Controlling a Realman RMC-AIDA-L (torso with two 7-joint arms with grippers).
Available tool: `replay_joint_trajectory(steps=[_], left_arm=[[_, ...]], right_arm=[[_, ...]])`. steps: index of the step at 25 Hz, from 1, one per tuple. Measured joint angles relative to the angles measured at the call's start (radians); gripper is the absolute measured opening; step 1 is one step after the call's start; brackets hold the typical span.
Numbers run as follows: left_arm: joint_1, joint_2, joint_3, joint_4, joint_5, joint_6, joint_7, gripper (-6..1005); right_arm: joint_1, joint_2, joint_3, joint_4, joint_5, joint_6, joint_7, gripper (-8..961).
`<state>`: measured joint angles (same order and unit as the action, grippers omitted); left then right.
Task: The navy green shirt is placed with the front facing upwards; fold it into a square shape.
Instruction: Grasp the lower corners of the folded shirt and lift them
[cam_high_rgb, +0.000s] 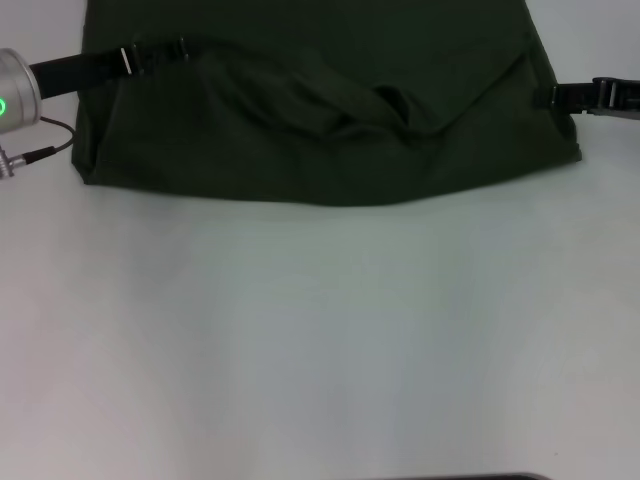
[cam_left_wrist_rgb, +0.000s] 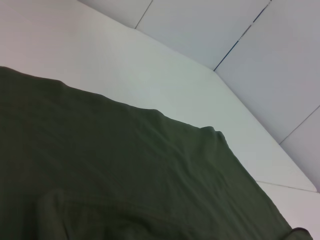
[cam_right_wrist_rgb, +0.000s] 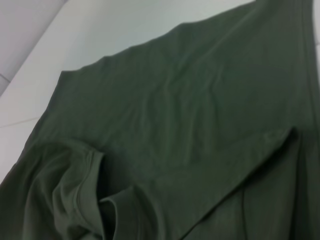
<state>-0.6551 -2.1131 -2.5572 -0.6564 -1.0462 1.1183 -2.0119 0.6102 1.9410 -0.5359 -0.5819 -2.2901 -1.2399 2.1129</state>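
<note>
Shirt (cam_high_rgb: 330, 130) lies at the far side of the white tabletop (cam_high_rgb: 320, 340), dark green, plain side up as far as I can see; no chest lettering shows in any view. I judge folding is under way: the near edge runs straight across, and loose diagonal creases cross the middle. From the right wrist view I see loose folds and hemmed edges, which suggests at least one fold has been made.

Left end effector (cam_high_rgb: 150, 52) sits at the shirt's left edge, fingers reaching onto the cloth; right end effector (cam_high_rgb: 590, 95) sits at the shirt's right edge. I cannot tell whether either is pinching cloth or is merely beside it.

Outline is wider than deep and rumpled, not yet square. My assessment: further folding and smoothing remain.
</note>
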Motion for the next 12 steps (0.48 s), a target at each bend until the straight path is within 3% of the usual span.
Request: replay_joint_trajectory(steps=[12], left_arm=[[0.0, -0.001, 0.0, -0.006, 0.0, -0.004, 0.022, 889]], right_arm=[[-0.008, 0.014, -0.018, 0.002, -0.006, 0.028, 0.028, 656]])
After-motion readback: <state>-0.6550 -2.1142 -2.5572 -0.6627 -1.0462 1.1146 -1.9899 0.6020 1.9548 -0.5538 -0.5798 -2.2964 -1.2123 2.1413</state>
